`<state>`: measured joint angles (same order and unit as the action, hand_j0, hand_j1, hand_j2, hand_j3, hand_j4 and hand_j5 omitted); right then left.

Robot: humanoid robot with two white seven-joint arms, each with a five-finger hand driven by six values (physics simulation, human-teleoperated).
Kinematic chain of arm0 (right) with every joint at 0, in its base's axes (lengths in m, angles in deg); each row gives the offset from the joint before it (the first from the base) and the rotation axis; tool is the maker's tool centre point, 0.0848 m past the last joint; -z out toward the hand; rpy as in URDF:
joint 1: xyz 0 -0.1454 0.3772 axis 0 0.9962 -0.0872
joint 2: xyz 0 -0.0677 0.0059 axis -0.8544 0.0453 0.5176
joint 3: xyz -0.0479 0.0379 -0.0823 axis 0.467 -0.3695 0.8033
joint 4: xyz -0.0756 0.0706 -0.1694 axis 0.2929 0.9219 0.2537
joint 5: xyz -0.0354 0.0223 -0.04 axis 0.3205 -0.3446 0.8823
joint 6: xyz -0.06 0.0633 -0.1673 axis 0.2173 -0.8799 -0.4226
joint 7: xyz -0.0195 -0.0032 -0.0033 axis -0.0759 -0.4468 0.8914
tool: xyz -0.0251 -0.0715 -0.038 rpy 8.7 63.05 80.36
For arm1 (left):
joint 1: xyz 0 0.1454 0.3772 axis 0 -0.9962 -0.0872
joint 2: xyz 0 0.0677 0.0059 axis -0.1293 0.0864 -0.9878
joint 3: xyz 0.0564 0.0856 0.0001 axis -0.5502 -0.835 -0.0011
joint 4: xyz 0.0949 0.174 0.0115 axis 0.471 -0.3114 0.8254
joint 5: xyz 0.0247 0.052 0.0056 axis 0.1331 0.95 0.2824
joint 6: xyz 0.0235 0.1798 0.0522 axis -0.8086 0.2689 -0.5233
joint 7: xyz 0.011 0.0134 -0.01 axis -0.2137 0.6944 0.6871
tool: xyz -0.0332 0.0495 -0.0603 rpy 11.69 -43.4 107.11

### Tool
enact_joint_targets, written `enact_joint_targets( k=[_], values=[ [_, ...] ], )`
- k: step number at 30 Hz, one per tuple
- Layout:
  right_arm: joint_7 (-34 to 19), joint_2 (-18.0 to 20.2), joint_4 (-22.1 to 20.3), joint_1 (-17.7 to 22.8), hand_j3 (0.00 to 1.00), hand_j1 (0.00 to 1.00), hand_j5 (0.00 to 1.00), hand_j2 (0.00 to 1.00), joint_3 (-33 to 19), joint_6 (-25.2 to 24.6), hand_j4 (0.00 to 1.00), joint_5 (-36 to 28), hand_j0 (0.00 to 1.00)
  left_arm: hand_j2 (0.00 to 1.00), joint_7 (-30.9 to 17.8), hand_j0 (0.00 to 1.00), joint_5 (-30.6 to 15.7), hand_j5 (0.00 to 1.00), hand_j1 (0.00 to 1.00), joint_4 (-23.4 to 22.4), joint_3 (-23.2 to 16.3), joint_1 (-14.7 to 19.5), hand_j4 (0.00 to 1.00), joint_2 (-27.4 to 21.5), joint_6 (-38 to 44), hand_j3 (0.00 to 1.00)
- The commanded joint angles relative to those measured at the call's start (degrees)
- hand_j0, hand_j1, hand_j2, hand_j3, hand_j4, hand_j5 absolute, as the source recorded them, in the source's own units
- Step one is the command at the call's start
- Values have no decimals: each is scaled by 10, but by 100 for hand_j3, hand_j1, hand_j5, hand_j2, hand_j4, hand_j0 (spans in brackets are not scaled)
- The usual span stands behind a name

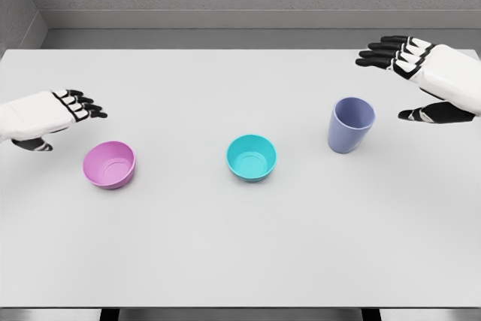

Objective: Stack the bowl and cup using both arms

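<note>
A pink bowl (110, 164) sits upright on the left of the white table (240, 253). A teal bowl (251, 157) stands at the middle. A lavender cup (350, 124) stands upright to the right. My left hand (66, 119) hovers just above and left of the pink bowl, fingers spread, holding nothing. Right of the cup is my right hand (409, 84), with fingers extended above and thumb below, open and apart from the cup.
The table's far edge meets a grey wall. Its near edge runs along the bottom of the view. Wide bare tabletop lies in front of the three vessels.
</note>
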<state>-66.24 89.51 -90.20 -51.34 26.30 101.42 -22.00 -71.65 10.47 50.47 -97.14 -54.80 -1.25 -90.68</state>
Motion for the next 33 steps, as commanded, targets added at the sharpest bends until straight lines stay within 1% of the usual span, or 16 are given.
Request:
enact_joint_targets(
  k=[1, 3, 8, 10, 11, 18, 23, 33],
  values=[
    [0, 1, 0, 0, 100, 100, 100, 100, -2, 0, 100, -4, 100, 100, -13, 100, -4, 100, 100, 15, 1, -1, 100, -1, 1, 100],
    [0, 0, 0, 0, 100, 100, 100, 100, -2, 0, 100, -4, 100, 100, -13, 100, -14, 100, 100, 34, 0, -8, 100, -1, 1, 100],
    [1, -2, 1, -1, 100, 100, 100, 100, -2, 0, 100, -4, 100, 100, -14, 100, -13, 100, 100, 47, -4, -16, 100, 2, 1, 100],
    [1, -16, 1, -1, 100, 100, 100, 100, -2, 0, 100, -4, 100, 100, -14, 100, -13, 100, 100, 52, -6, -18, 100, 4, 1, 100],
    [0, -17, 1, -1, 100, 100, 100, 100, -2, 0, 100, -4, 100, 100, -14, 100, -11, 100, 100, 58, -6, -27, 100, 4, 1, 100],
    [1, -17, 5, -1, 100, 100, 100, 100, -2, 0, 100, -4, 100, 100, -23, 100, -9, 100, 100, 63, -14, -29, 100, 7, 1, 100],
    [0, -21, 5, -2, 100, 100, 100, 100, -2, 0, 100, -4, 100, 100, -23, 100, -9, 100, 100, 64, -19, -29, 100, 22, 1, 100],
    [1, -20, 8, -1, 100, 100, 100, 100, -2, 0, 100, -4, 100, 100, -23, 100, -9, 100, 100, 77, -23, -32, 100, 21, 1, 100]
  ],
)
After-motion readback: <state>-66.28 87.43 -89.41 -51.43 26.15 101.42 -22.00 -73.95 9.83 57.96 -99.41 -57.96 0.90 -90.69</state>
